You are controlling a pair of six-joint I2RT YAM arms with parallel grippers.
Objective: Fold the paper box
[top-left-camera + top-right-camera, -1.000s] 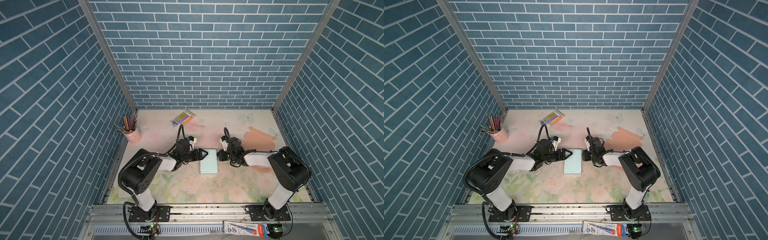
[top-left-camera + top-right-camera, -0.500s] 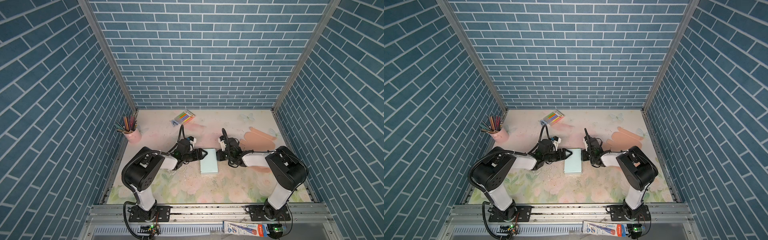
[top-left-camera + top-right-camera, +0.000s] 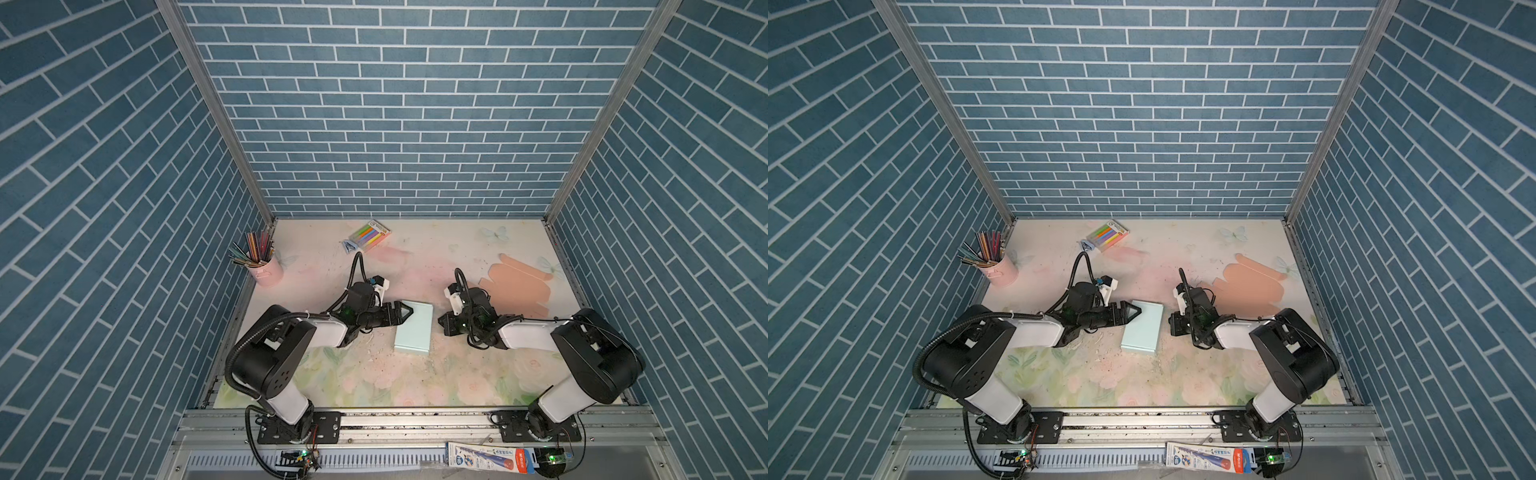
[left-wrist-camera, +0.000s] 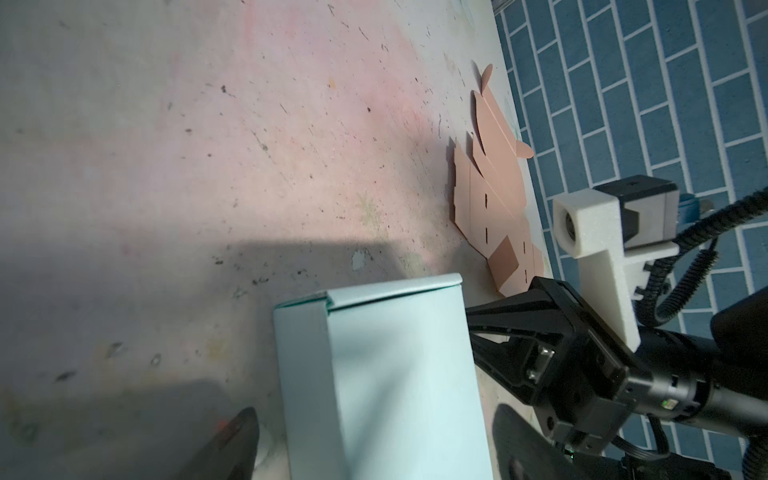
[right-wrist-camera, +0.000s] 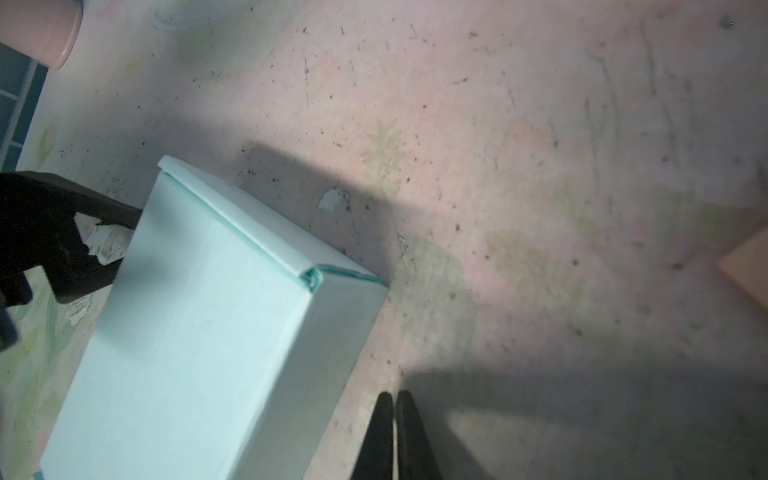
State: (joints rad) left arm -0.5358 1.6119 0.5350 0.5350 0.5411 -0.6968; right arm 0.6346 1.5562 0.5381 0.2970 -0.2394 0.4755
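The paper box (image 3: 413, 332) (image 3: 1142, 330) is pale blue, folded into a closed oblong, and lies flat mid-table. My left gripper (image 3: 408, 312) (image 3: 1136, 311) stands open at the far end of the box's left side. Its fingers reach the box edge, with the box (image 4: 395, 374) ahead between them. My left gripper (image 4: 382, 436) grips nothing. My right gripper (image 3: 442, 326) (image 3: 1172, 326) lies low on the table just right of the box, apart from it. My right gripper (image 5: 394, 399) is shut and empty, with the box (image 5: 199, 332) beside it.
A flat salmon cardboard blank (image 3: 515, 286) (image 3: 1252, 286) lies at the right behind my right arm. A pink cup of pencils (image 3: 266, 270) stands at the far left. A pack of markers (image 3: 370, 236) lies near the back wall. Blue brick walls enclose three sides.
My left gripper's jaws have spread wider at the box's edge. The box has turned slightly, its near end swinging left, and my right gripper has moved a little toward the front and away from the box.
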